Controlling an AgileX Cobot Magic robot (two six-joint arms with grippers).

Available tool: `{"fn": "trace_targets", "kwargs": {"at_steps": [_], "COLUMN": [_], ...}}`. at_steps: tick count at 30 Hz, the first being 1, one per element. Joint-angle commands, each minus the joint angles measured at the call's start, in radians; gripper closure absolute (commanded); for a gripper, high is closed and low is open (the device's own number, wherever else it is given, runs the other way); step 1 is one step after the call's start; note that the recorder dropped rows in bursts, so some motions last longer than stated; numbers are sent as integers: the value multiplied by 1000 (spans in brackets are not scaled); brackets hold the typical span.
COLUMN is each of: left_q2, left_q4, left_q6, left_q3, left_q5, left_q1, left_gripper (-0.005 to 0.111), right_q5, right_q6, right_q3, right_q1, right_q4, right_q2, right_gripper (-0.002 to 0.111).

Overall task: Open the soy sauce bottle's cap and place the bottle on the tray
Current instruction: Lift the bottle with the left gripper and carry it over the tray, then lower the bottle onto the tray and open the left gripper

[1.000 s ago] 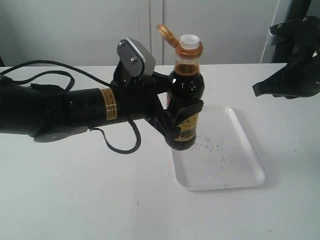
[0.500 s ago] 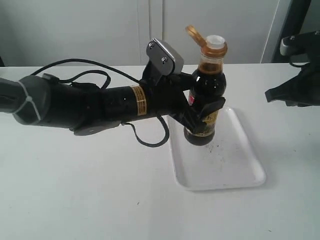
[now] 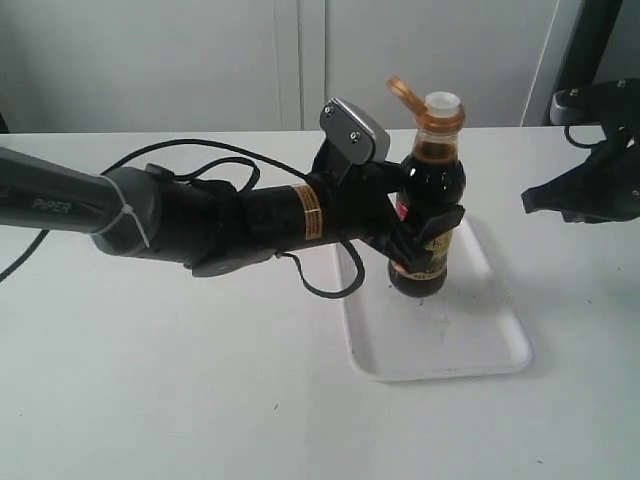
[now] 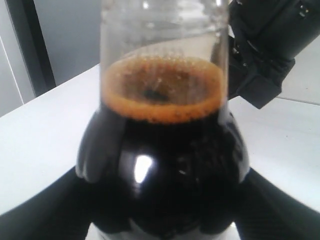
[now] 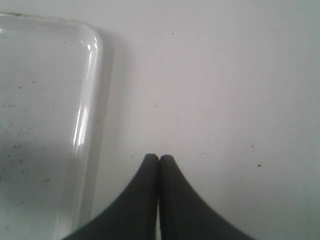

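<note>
The left gripper (image 3: 425, 238) is clamped around the lower body of the soy sauce bottle (image 3: 428, 215), one dark finger crossing the label on the near side and the other behind the glass. The bottle stands upright over the far half of the tray (image 3: 490, 345); its base looks to be at the tray's surface, though whether it rests there or hangs just above cannot be told. The cap (image 3: 402, 91) is flipped open, tilted up and back on its hinge beside the white spout (image 3: 444, 101). In the left wrist view the bottle (image 4: 165, 170) fills the frame, dark liquid with an orange foamy ring at the neck, the gripper's fingers (image 4: 40, 210) flanking its sides. The tray lies on the white desk (image 3: 150, 380), specks showing on its floor. The right gripper (image 3: 575, 195) hangs well apart from the bottle, out past the tray's right edge; in the right wrist view its fingers (image 5: 145, 200) are pressed together with nothing between them (image 5: 159, 161), above bare desk (image 5: 225, 90) just beside the tray's rounded corner (image 5: 92, 45)
</note>
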Motion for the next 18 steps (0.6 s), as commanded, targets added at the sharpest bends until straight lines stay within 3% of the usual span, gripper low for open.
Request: {"fn": "trace_targets", "kwargs": {"at_steps": [1, 18], "left_q2": [-3, 47], "left_q4": [-62, -68], "left_q6": [23, 37], "left_q3": [-24, -24], "left_q5": [-127, -70], "left_q1": [-4, -4], "left_gripper": [107, 107], "right_q5": [-22, -26], "right_q6": [5, 5], "right_q3": [-6, -6], "right_q1": [-4, -4], "right_q4": [19, 32], "right_q2": [0, 0], "right_gripper": [108, 108]}}
